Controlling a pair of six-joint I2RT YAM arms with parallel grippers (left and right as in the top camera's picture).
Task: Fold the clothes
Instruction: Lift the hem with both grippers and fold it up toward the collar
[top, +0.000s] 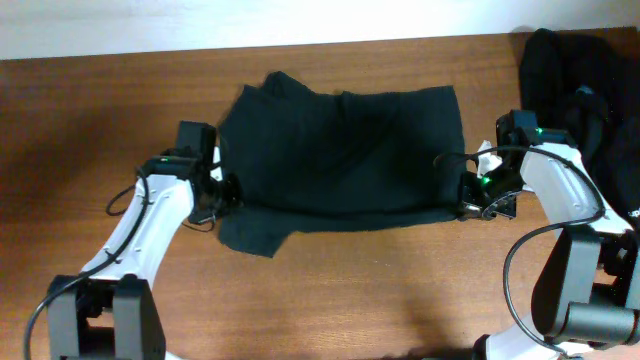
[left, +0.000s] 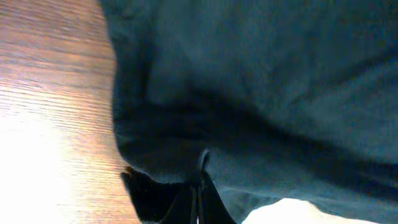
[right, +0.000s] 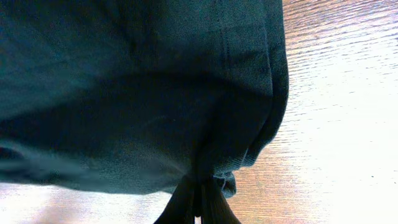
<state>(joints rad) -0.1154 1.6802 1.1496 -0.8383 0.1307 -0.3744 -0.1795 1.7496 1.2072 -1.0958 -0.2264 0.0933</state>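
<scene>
A dark teal garment (top: 340, 155) lies spread across the middle of the wooden table, folded over, with a loose flap (top: 255, 233) sticking out at its front left. My left gripper (top: 222, 190) is shut on the garment's left edge; the left wrist view shows the cloth (left: 249, 93) pinched between the closed fingers (left: 200, 186). My right gripper (top: 468, 198) is shut on the garment's front right corner; the right wrist view shows the cloth (right: 143, 93) bunched at the closed fingertips (right: 199, 190).
A pile of black clothes (top: 580, 90) sits at the table's back right, beside my right arm. Bare wood (top: 380, 290) runs along the front and on the left side. The table's back edge meets a white wall.
</scene>
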